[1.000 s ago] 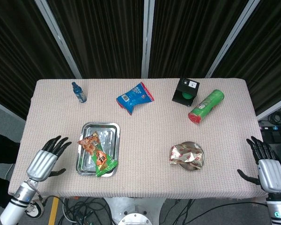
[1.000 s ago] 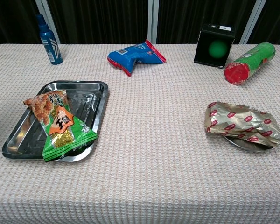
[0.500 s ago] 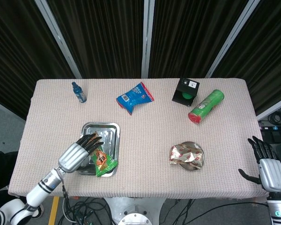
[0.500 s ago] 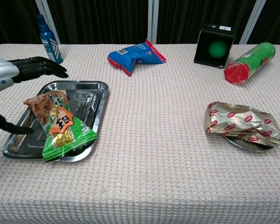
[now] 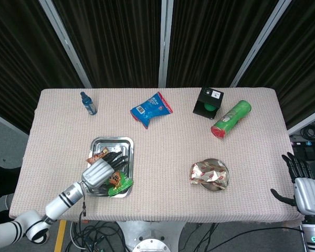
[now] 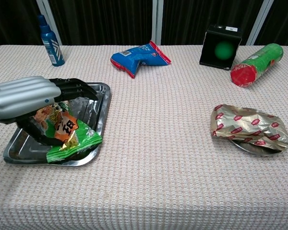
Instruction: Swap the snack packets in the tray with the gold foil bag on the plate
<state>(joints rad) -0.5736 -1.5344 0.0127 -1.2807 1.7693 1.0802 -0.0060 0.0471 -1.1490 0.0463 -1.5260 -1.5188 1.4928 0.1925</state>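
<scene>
One snack packet lies in the tray (image 6: pixel 98 108), and our left hand (image 6: pixel 26 98) curls its fingers (image 6: pixel 74 88) over it. We should grip it, lifting straight up so neither slips

1. The table (image 5: pixel 163 205) is covered with a beige woven cloth.
2. Far edge, left to right: a blue bottle (image 5: pixel 88 103) standing upright, a blue snack bag (image 5: pixel 151 109), a black box (image 5: pixel 208 102), and a green canister (image 5: pixel 230 119) lying on its side.
3. Near left: a metal tray (image 6: pixel 100 103).
4. Near right: a plate (image 6: pixel 252 148).
</scene>
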